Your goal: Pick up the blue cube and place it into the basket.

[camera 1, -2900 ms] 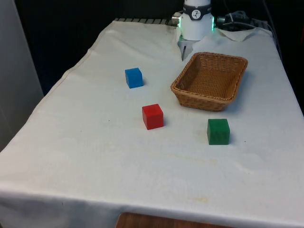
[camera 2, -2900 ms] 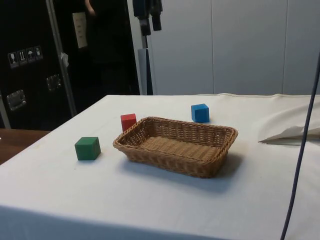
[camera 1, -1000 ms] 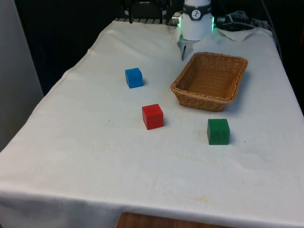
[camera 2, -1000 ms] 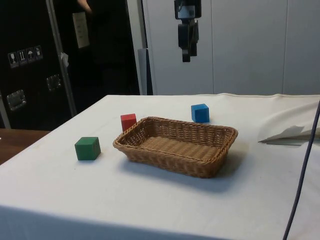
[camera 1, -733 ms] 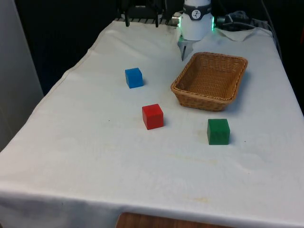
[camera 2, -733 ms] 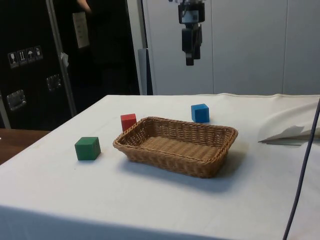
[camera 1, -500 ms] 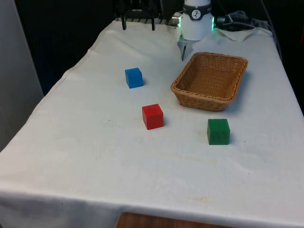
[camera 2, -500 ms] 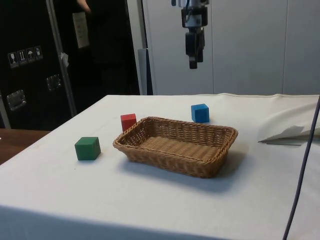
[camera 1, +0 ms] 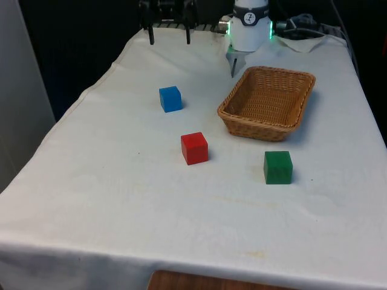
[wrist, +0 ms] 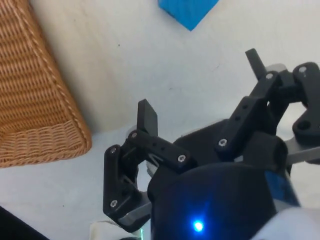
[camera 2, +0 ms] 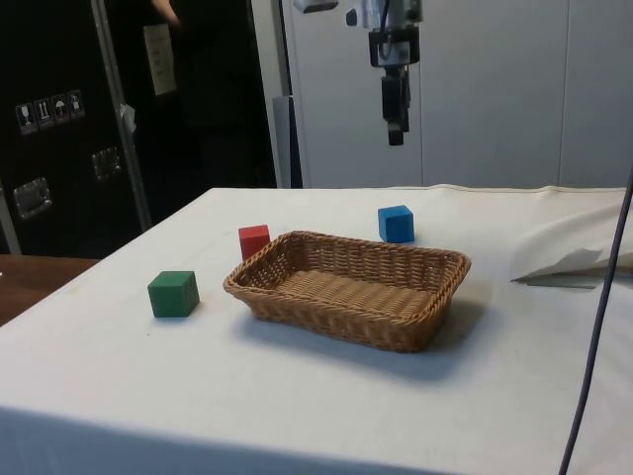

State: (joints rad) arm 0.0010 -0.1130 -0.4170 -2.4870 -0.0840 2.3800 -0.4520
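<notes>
The black two-finger gripper hangs high over the worktop's far end, fingers spread wide, empty. In the wrist view the small blue cube is cut off at the frame's edge. It sits flat on the white cloth, well apart from the woven wicker basket, bare cloth all round.

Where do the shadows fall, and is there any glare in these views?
Side view: soft shadow under the basket toward the camera. Front view: small shadows beside the green cube and red cube, no glare. Wrist view: cloth looks bright and washed out around the blue cube.
</notes>
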